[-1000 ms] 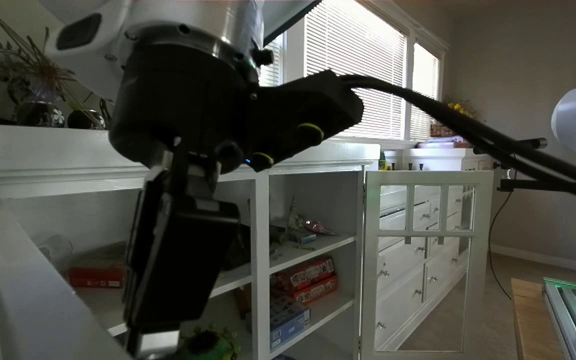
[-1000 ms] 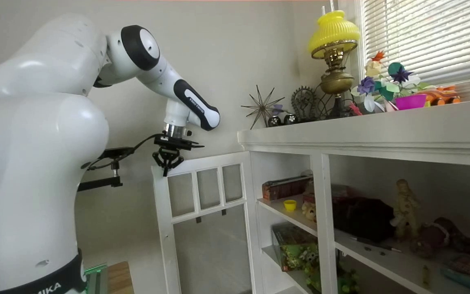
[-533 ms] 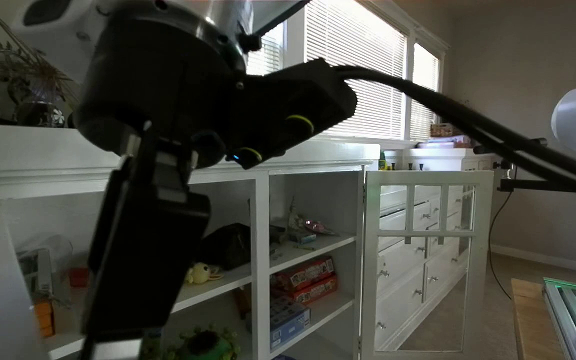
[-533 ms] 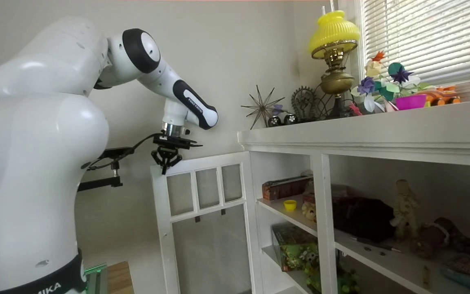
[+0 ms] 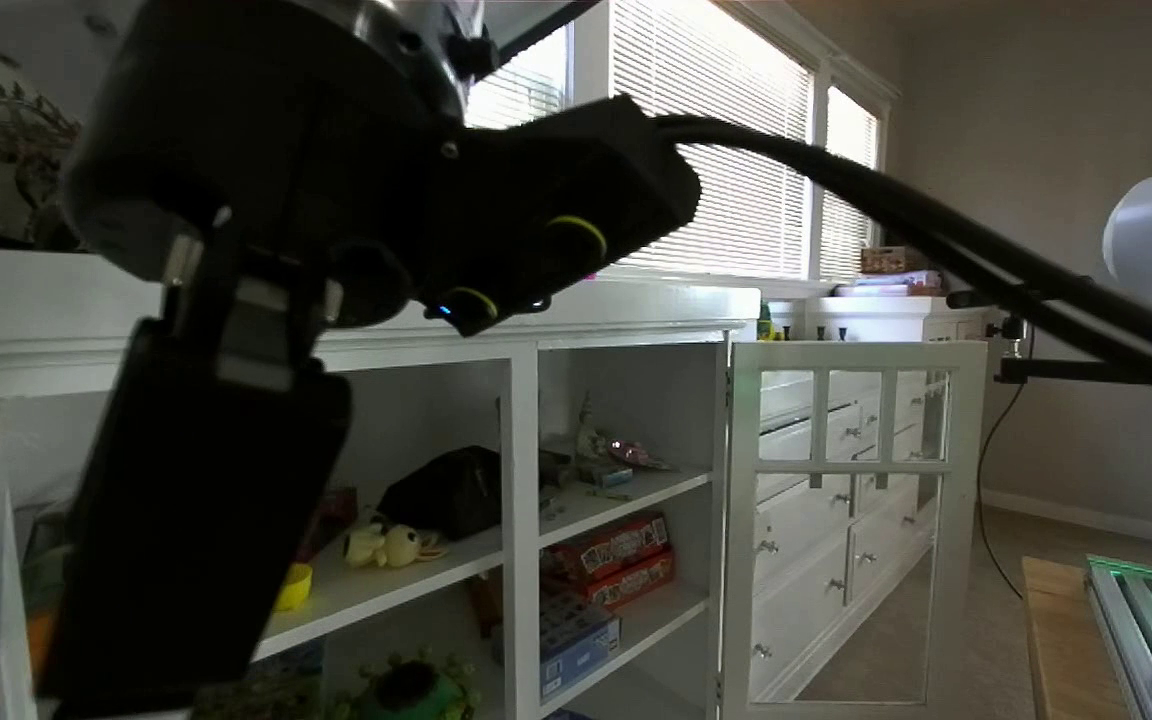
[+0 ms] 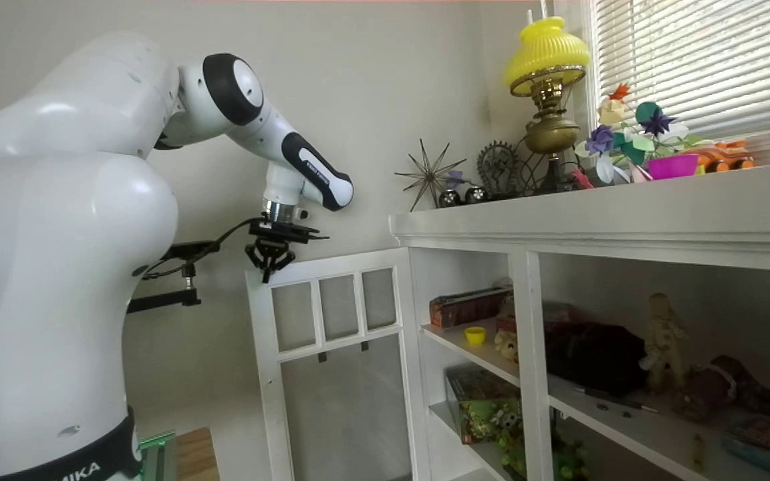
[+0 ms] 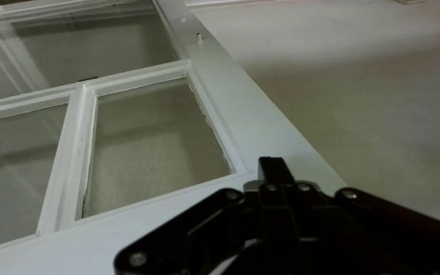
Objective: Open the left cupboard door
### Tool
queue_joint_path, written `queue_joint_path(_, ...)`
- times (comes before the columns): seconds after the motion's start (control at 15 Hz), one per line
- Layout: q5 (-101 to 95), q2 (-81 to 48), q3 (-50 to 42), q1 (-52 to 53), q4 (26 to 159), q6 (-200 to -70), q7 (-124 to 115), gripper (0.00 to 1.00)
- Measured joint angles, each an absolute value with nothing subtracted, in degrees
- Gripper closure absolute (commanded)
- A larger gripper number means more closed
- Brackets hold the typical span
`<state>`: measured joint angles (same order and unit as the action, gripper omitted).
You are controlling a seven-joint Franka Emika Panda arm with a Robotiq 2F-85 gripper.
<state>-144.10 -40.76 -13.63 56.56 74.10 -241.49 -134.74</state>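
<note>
- Step in hand: the opening itself, and I judge it close to done. In an exterior view the left cupboard door (image 6: pixel 339 343) stands swung well out from the cupboard (image 6: pixel 533 361), its hinge side at the cupboard's end, leaving a shelf (image 6: pixel 452 345) exposed.
- The jaws are pressed together; nothing shows between them in the wrist view. They stand at the door's upper free corner, over the white frame (image 7: pixel 245 110) rather than the panes (image 7: pixel 147 152). Whether the tips touch it, I cannot tell.
- They lie across what I take to be the door's inner face, so this reads as a push outward, not a pull.
- A similar door (image 5: pixel 851 466), also open, stands at the cupboard's opposite end; I take it for the wrong one.
- If more swing is wanted, the next move calls for a slow push along the door's arc, tips below the top edge and clear of the panes; the wall (image 6: pixel 345 100) behind may limit it.
- If this is enough, the arm (image 6: pixel 77 194) should back straight off the face without hooking the frame.
</note>
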Motion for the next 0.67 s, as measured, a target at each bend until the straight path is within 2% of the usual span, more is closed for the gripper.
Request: queue_joint_path(0.67, -144.1, -42.74, -12.69, 56.5, 70.34, -241.5, -134.83, 1.0)
